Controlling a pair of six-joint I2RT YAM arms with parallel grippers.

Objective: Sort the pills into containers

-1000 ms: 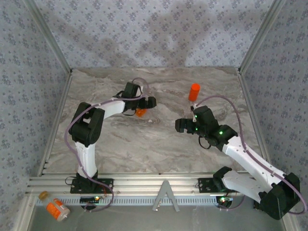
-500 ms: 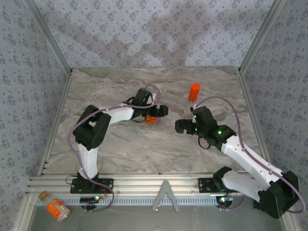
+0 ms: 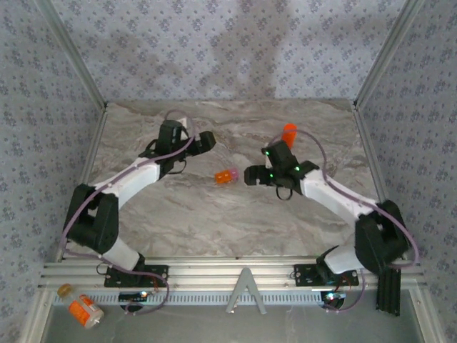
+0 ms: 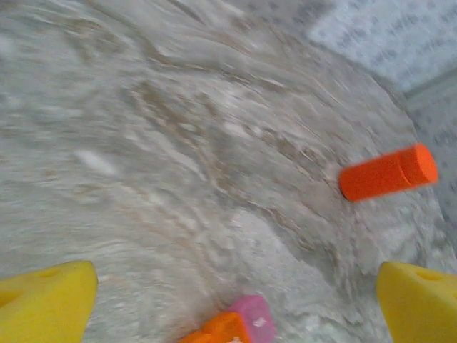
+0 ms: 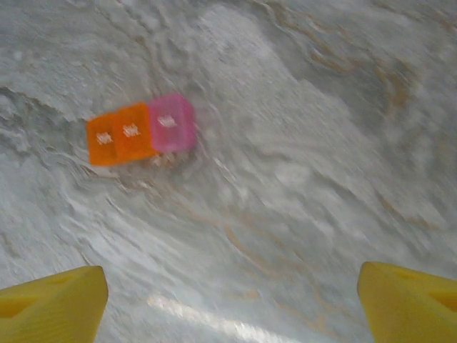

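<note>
Marble worktop (image 3: 178, 214) bears the pink-ended box (image 3: 226, 176) near its middle — my left gripper (image 3: 203, 141) and right gripper (image 3: 253, 175) both gape empty near it — and a skewed close could skid it off toward the pill bottle (image 3: 288, 133).

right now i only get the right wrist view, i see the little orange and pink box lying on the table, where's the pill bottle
observer: The pill bottle is at the far side of the table, beyond the right fingers and a little to their right, apart from the box.
operator: is the left arm in my way
observer: No. The left fingers are open and empty, off to the far left of the box, not touching it.
operator: any other bottle around
observer: A bottle with an orange label lies off the table, on the near side of the rail, at the left corner.
</note>
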